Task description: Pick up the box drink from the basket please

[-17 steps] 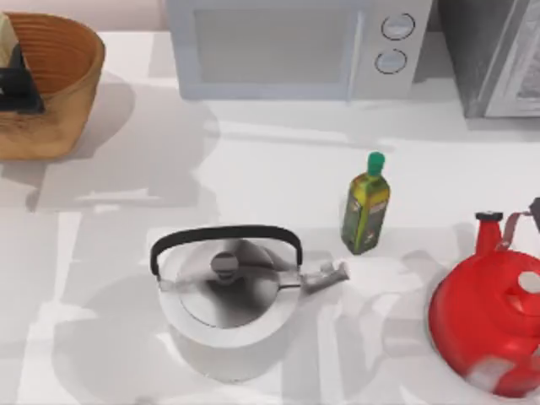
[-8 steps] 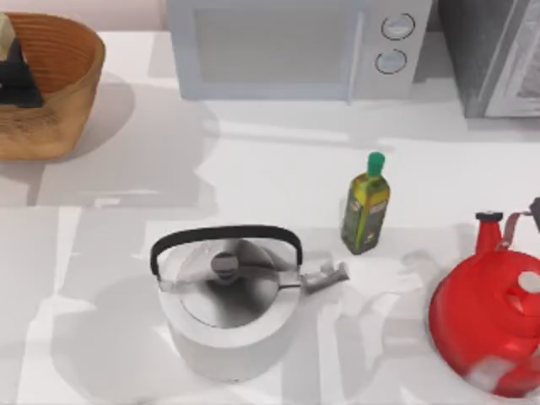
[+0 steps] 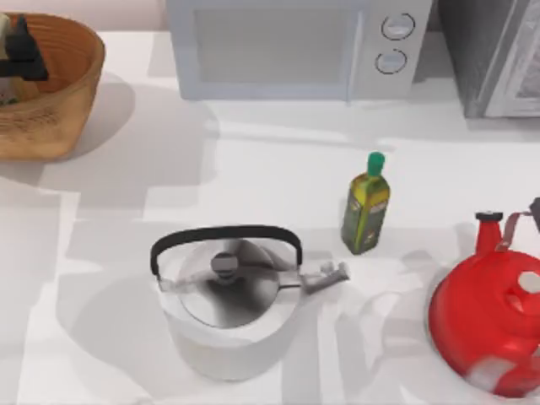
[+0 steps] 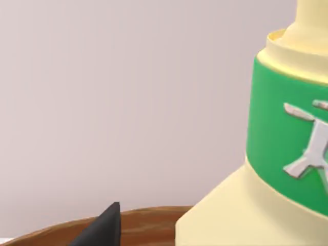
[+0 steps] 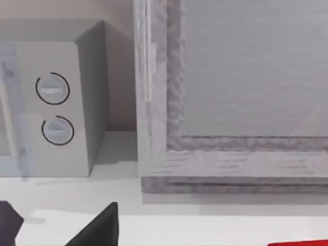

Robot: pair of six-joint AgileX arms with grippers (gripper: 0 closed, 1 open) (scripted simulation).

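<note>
Left gripper (image 3: pixel 21 51) over basket (image 3: pixel 72 93) rim.

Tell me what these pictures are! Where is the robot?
It is a computer-drawn robot with two arms, each ending in a tool. One picture looks down from above the table; the other two come from cameras on the wrists. On the table stand a basket, a microwave, a silver kettle, a red kettle and an oil bottle. The left tool is at the basket, beside the box drink. I cannot tell if it grips it. The right tool waits open, facing the microwave.
</note>
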